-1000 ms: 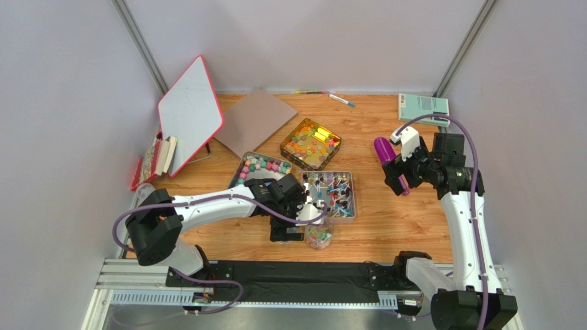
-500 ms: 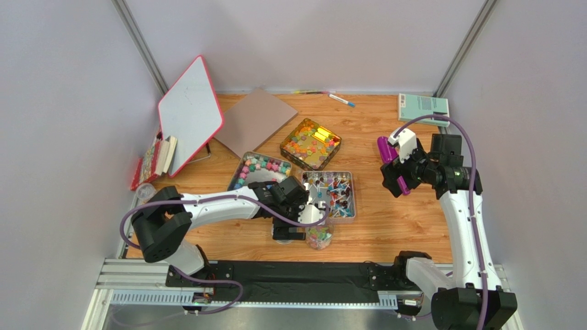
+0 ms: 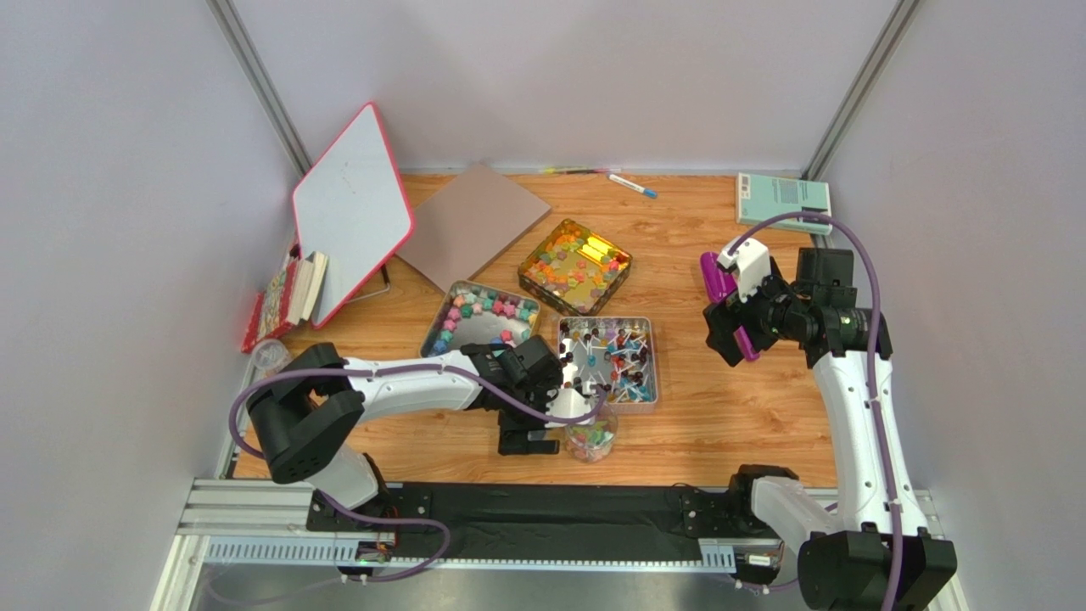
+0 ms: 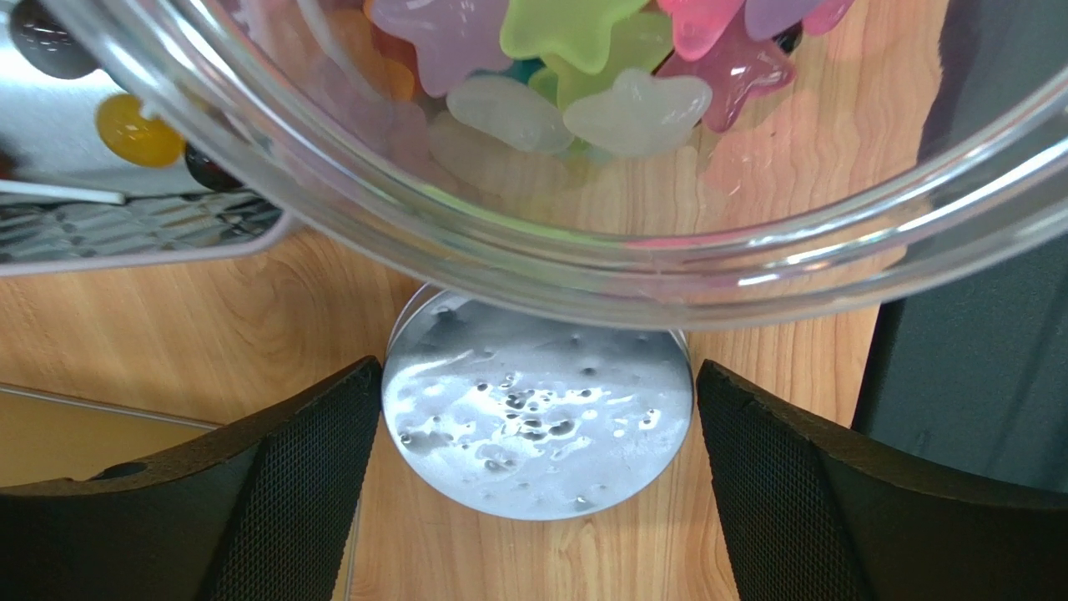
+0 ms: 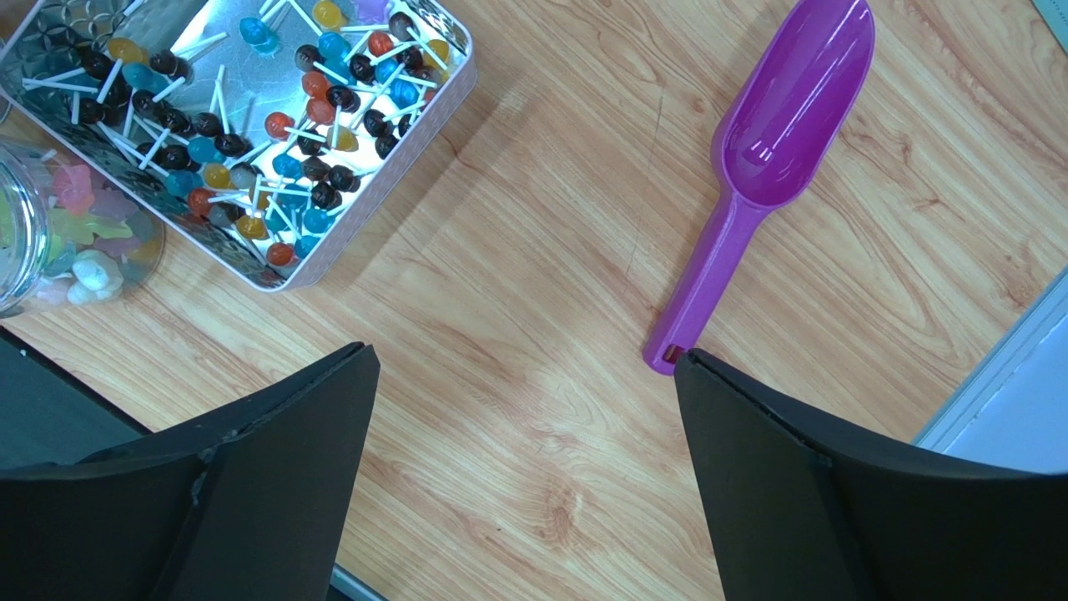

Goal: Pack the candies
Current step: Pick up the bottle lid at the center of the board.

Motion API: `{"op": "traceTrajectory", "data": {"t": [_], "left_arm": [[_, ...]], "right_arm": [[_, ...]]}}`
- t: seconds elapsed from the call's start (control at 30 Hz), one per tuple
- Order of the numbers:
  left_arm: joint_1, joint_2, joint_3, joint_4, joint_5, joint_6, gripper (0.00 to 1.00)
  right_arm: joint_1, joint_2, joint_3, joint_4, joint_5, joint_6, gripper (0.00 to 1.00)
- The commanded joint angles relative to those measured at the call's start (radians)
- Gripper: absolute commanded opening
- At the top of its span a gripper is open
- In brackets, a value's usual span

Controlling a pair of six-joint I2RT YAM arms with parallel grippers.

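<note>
Left gripper (image 4: 537, 386) wide open with the silver lid (image 4: 537, 438) between its fingers, right gripper (image 5: 524, 363) wide, empty; jar (image 4: 589, 257) part-filled with candies (image 4: 570, 28), uncapped, trays (image 3: 488, 330) far from emptied.

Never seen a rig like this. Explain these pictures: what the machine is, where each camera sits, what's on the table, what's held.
The machine is two robot arms bolted at the near edge of a wooden table, each ending in a two-finger gripper. One picture looks down from above; the others come from cameras on the wrists. The left gripper is open above a round silvery disc, next to a clear jar of pastel candies. The right gripper is open too; a purple scoop lies on the table beyond it, near a tin of lollipops. Neither holds anything.
</note>
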Motion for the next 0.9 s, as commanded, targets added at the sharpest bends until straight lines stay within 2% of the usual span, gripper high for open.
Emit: {"op": "traceTrajectory", "data": {"t": [0.0,0.3,0.37,0.4,0.57,0.67,0.87], "left_arm": [[-0.005,0.001,-0.018,0.033,-0.015,-0.015,1.0],[-0.007,0.021,-0.016,0.038,-0.041,-0.032,0.99],[-0.005,0.03,-0.007,0.027,-0.035,-0.041,0.95],[-0.005,0.03,-0.004,0.026,-0.033,-0.049,0.9],[-0.007,-0.048,0.017,-0.002,-0.039,-0.078,0.89],[-0.007,-0.115,0.079,-0.075,-0.048,-0.077,0.88],[-0.005,-0.181,0.299,-0.244,-0.056,-0.055,0.88]], "right_arm": [[0.005,-0.001,0.036,0.003,-0.031,0.016,0.94],[0.015,-0.003,0.036,0.001,-0.032,0.025,0.94],[0.017,-0.003,0.038,0.001,-0.032,0.022,0.94],[0.017,-0.001,0.039,0.0,-0.032,0.02,0.94],[0.017,-0.012,0.054,-0.005,-0.028,0.016,0.93],[0.017,-0.015,0.061,-0.005,-0.025,0.013,0.93],[0.017,-0.013,0.07,0.001,-0.015,0.023,0.93]]}}
